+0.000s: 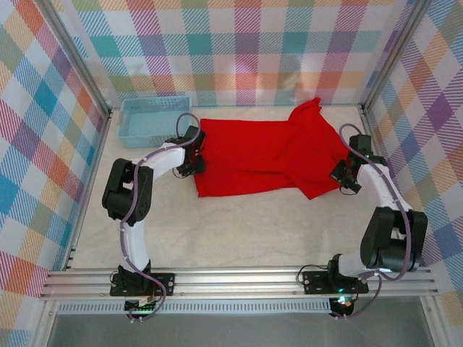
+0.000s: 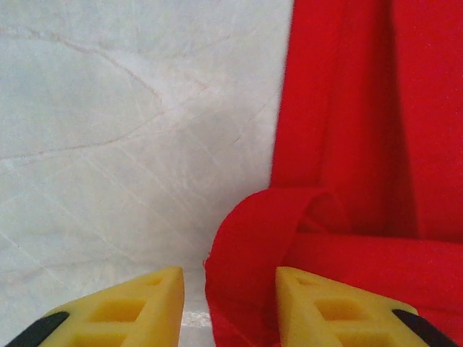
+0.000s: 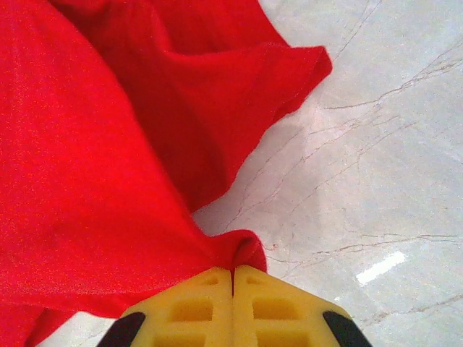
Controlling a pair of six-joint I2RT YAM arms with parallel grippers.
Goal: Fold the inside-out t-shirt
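Note:
The inside-out t-shirt is plain bright red and lies spread across the middle of the table, with one sleeve pointing toward the back wall. My left gripper sits at its left edge. In the left wrist view, the yellow fingers of my left gripper stand apart around a curled fold of the t-shirt; the left finger is clear of the cloth. My right gripper is at the shirt's right edge. Seen from the right wrist, my right gripper is shut, pinching a bunched edge of the t-shirt.
A light-blue plastic basket stands at the back left, just beyond the left arm. The pale marbled table stretches bare in front of the shirt. Checked walls enclose the back and both sides.

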